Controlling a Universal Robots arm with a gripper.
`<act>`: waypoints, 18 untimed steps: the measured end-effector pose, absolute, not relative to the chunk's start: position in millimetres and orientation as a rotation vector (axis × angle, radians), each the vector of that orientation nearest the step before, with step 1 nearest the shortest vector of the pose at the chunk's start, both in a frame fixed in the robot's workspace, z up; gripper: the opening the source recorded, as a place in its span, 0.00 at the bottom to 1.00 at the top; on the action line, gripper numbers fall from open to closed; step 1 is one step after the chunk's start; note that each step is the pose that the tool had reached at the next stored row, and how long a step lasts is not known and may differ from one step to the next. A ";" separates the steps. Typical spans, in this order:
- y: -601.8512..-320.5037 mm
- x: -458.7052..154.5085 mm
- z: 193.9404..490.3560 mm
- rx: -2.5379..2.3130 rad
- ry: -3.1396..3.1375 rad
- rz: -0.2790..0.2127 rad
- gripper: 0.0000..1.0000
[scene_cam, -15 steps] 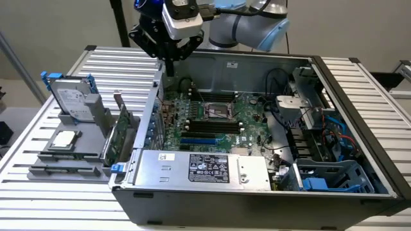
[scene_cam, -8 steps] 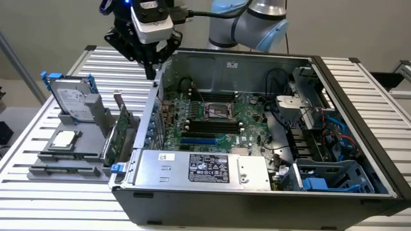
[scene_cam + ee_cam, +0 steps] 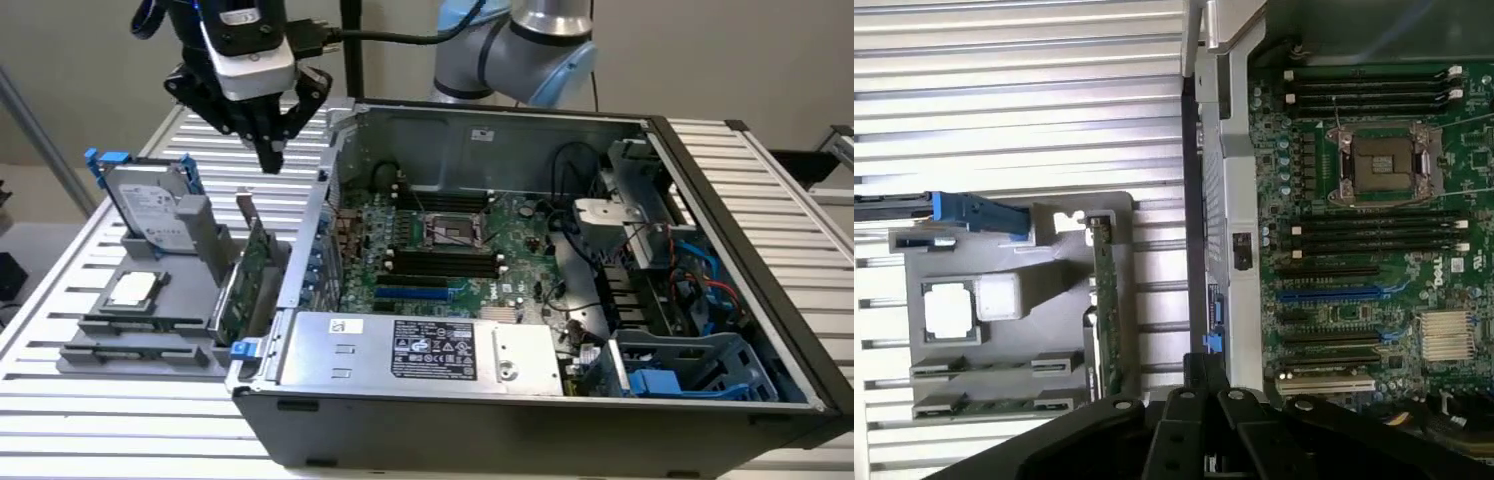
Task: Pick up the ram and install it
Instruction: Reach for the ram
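Black pincer looks squeezed shut, empty, to me; thin green ram stick lies in grey plastic tray.

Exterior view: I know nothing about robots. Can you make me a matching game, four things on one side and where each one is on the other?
Things:
1. gripper
2. hard drive
3. CPU socket
4. power supply

Places:
A. middle of the motherboard
B. standing in the grey holder
C. raised in the air, touching nothing
D. inside the case, nearest the camera

Pairs: 1-C, 2-B, 3-A, 4-D
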State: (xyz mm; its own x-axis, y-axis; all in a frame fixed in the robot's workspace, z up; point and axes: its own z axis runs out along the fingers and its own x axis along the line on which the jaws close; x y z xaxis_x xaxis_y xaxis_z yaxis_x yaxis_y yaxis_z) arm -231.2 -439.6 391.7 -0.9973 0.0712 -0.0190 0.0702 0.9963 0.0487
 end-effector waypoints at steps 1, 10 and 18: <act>-441.1 -235.8 391.5 0.110 3.118 0.075 0.00; -453.6 -274.4 390.0 0.110 3.118 0.074 0.00; -464.6 -303.9 386.7 0.110 3.118 0.074 0.00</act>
